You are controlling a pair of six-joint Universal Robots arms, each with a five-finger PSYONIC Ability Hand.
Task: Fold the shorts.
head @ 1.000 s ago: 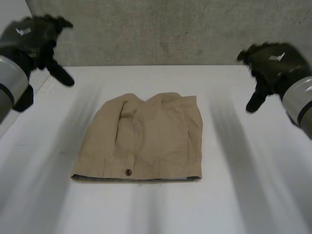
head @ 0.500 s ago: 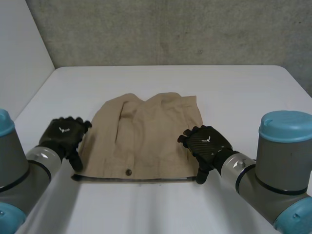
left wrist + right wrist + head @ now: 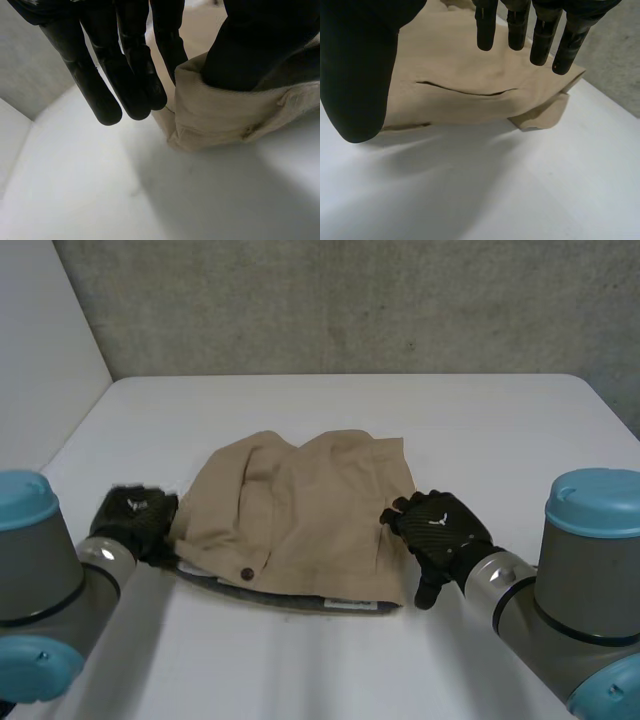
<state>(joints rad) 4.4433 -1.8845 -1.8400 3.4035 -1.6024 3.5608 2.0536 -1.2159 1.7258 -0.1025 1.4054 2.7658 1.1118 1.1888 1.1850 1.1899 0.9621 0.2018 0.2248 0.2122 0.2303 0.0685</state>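
Corner of shorts (image 3: 300,510) newly off table (image 3: 300,670), pinched in left hand (image 3: 135,520); right hand (image 3: 440,530) slack.

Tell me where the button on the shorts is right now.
In the head view, the button sits on the near waistband edge of the shorts, towards the robot's left, close to the left hand.

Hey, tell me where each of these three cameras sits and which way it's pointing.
Head view: behind and between the arms, looking down at the table and shorts; left hand and right hand show.
Left wrist view: on the left wrist, looking along the left hand, which pinches the shorts' waistband corner.
Right wrist view: on the right wrist, looking along the right hand, open over the shorts' edge.
Shared: all three see the shorts.
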